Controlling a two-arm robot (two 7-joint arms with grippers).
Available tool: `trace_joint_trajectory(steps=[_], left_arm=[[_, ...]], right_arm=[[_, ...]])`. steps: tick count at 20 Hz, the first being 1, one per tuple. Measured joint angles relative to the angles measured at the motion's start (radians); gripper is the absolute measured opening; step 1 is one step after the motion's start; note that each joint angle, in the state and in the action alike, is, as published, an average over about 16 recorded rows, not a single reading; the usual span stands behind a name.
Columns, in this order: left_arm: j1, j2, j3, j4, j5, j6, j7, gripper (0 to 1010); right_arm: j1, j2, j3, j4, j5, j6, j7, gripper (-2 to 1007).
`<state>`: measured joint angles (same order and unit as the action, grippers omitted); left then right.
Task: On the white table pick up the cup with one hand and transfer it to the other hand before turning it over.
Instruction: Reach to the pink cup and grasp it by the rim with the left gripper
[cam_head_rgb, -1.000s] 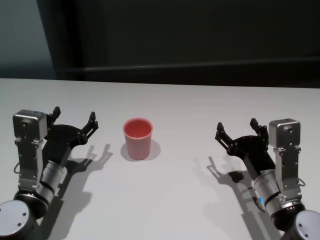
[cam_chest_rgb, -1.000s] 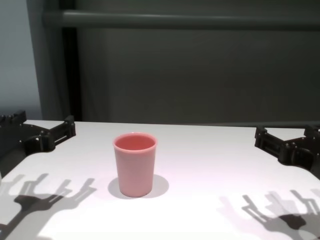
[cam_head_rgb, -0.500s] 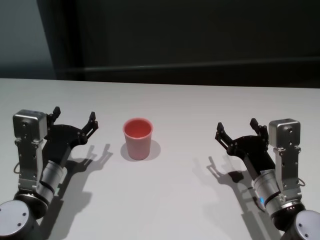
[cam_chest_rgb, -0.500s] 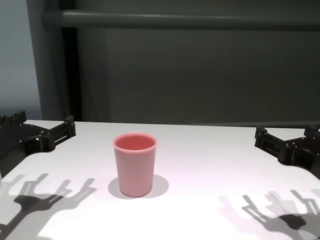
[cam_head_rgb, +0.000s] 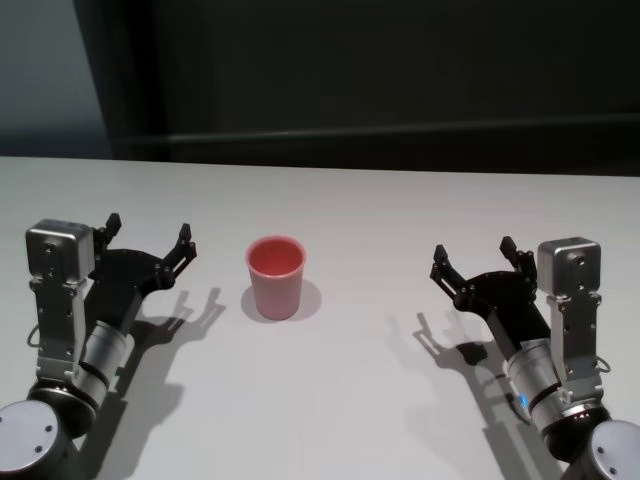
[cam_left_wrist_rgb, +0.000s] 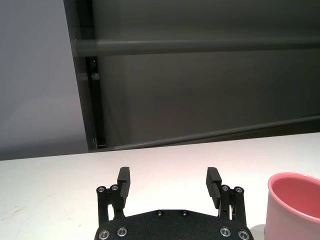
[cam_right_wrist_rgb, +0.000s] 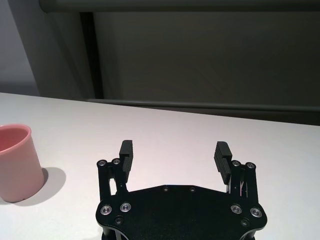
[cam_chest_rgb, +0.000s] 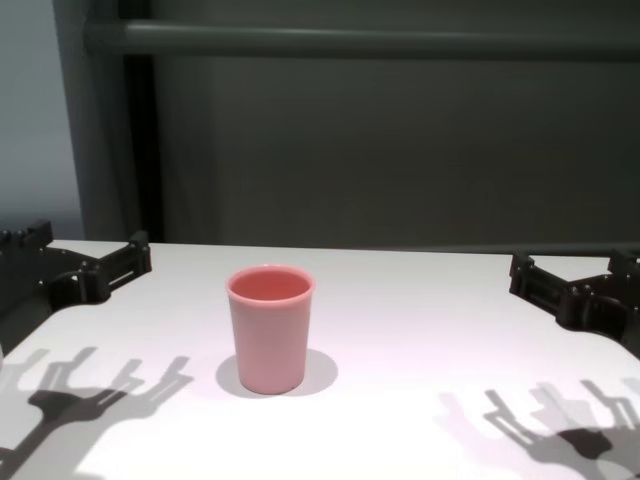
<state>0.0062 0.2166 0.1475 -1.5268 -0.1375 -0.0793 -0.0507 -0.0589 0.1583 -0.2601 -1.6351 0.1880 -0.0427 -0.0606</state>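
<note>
Upright, smooth tapered pink cup (cam_head_rgb: 275, 277) on plain glossy white table (cam_head_rgb: 360, 400)

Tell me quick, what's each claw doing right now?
Left claw: open, empty, poised beside the pink cup, not touching it.
Right claw: open, empty, farther from the cup, above the white table.

Items counted: one smooth pink plastic tumbler (cam_head_rgb: 275, 277), handleless; one wide plain white tabletop (cam_head_rgb: 360, 400); two black skeletal two-finger grippers, left (cam_head_rgb: 148, 238) at nine o'clock and right (cam_head_rgb: 474, 258) at three o'clock.
</note>
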Motion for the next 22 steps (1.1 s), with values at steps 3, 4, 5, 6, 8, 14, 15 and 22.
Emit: trace_joint_trajectory(steps=[3, 4, 5, 6, 8, 14, 15, 22], left_arm=[[0.000, 0.000, 0.000, 0.000, 0.000, 0.000, 0.000, 1003], [0.000, 0.000, 0.000, 0.000, 0.000, 0.000, 0.000, 1003], [0.000, 0.000, 0.000, 0.000, 0.000, 0.000, 0.000, 1003], [0.000, 0.000, 0.000, 0.000, 0.000, 0.000, 0.000, 1003], [0.000, 0.000, 0.000, 0.000, 0.000, 0.000, 0.000, 1003], [0.000, 0.000, 0.000, 0.000, 0.000, 0.000, 0.000, 1003], [0.000, 0.000, 0.000, 0.000, 0.000, 0.000, 0.000, 1003], [0.000, 0.000, 0.000, 0.000, 0.000, 0.000, 0.000, 1003]], right_arm=[[0.000, 0.000, 0.000, 0.000, 0.000, 0.000, 0.000, 1002], [0.000, 0.000, 0.000, 0.000, 0.000, 0.000, 0.000, 1002], [0.000, 0.000, 0.000, 0.000, 0.000, 0.000, 0.000, 1002], [0.000, 0.000, 0.000, 0.000, 0.000, 0.000, 0.000, 1002], [0.000, 0.000, 0.000, 0.000, 0.000, 0.000, 0.000, 1002], [0.000, 0.000, 0.000, 0.000, 0.000, 0.000, 0.000, 1002], [0.000, 0.000, 0.000, 0.000, 0.000, 0.000, 0.000, 1002], [0.000, 0.000, 0.000, 0.000, 0.000, 0.000, 0.000, 1002]])
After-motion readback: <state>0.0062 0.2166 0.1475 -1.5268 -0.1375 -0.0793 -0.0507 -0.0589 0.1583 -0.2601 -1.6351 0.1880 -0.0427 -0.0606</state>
